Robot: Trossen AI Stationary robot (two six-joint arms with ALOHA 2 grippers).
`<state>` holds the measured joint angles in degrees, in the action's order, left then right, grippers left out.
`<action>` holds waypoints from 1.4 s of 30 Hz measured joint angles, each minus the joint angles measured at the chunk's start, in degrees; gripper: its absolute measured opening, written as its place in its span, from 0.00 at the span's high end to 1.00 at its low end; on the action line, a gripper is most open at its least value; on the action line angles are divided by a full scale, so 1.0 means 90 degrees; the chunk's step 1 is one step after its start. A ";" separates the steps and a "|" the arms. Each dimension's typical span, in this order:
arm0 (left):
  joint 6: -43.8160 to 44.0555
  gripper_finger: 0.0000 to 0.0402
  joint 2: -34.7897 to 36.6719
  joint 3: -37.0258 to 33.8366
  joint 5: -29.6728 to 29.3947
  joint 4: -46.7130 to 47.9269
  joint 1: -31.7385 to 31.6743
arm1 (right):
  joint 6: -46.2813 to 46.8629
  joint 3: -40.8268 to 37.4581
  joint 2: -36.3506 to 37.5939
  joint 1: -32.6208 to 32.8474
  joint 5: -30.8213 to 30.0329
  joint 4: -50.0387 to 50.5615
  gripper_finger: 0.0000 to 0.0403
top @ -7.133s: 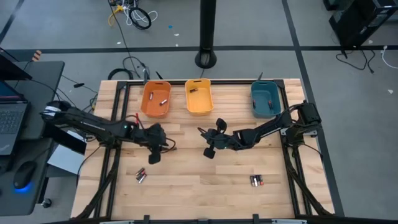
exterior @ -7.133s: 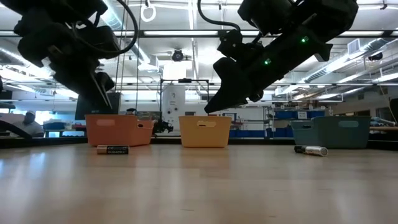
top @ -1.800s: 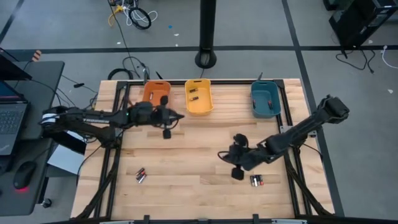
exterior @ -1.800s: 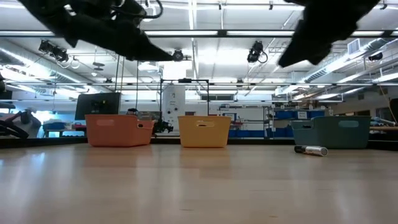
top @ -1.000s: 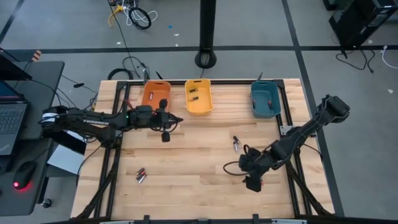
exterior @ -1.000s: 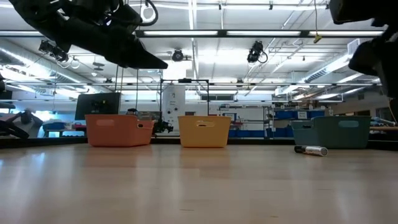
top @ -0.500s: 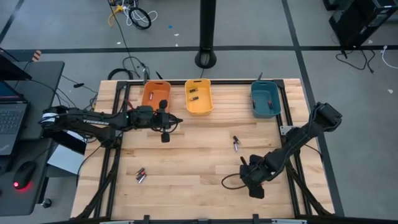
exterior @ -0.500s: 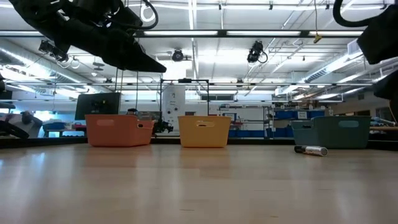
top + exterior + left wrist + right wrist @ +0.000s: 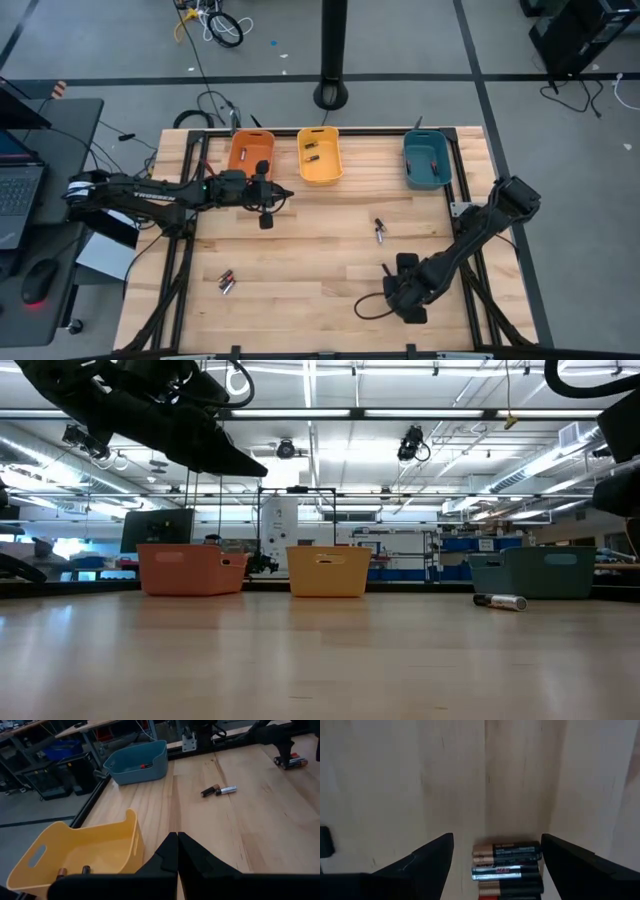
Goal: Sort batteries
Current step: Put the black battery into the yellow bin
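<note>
- Right gripper (image 9: 492, 855): fingers spread wide, holding nothing, poised directly over a stack of small dark cylindrical batteries with copper ends (image 9: 506, 866) lying side by side on the pale wooden tabletop (image 9: 300, 250), at about 5 o'clock from its centre in the high view.
- Left gripper (image 9: 174, 851): fingers pressed together, nothing visible between them, hanging just beside the yellow plastic bin (image 9: 85, 851), at about 10 o'clock on the tabletop.
- Yellow plastic bin, contents: at least two dark cells on its floor (image 9: 72, 870); counted as sorted.
- Orange plastic bin (image 9: 250, 158), at 11 o'clock: a couple of cells visible inside; counted as sorted.
- Teal plastic bin (image 9: 135, 761), at 1 o'clock: a small item lies within; type cannot be told.
- Loose pair, one dark and one silvery cell (image 9: 219, 790), end to end on the bare tabletop near 3 o'clock: unsorted.
- Loose small pair of cells (image 9: 226, 282) near 7 o'clock: unsorted.
- Assessment: roughly halfway. Three loose groups remain, the stack under the right gripper probably next in line.
</note>
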<state>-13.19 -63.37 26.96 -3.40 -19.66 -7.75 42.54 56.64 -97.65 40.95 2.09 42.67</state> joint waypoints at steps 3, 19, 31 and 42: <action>0.0000 0.98 0.0000 0.0000 0.0000 0.0017 0.0000 | -0.0164 0.0165 -0.0143 0.0000 0.0000 0.0335 0.23; 0.0010 0.98 -0.0002 0.0000 0.0000 0.0162 0.0000 | -0.0590 0.0244 -0.0339 0.0071 -0.0043 0.0456 0.23; 0.0044 0.98 -0.0002 0.0000 0.0000 0.0156 0.0000 | -0.0588 0.0244 -0.0495 0.0104 -0.0032 0.0397 0.27; 0.0405 0.98 -0.0002 0.0000 0.0000 0.0129 0.0000 | -0.0562 0.0244 -0.0480 0.0102 -0.0063 0.0444 0.42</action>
<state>-9.55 -63.40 26.96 -3.40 -18.50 -7.75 37.49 58.83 -101.97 41.87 1.52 46.66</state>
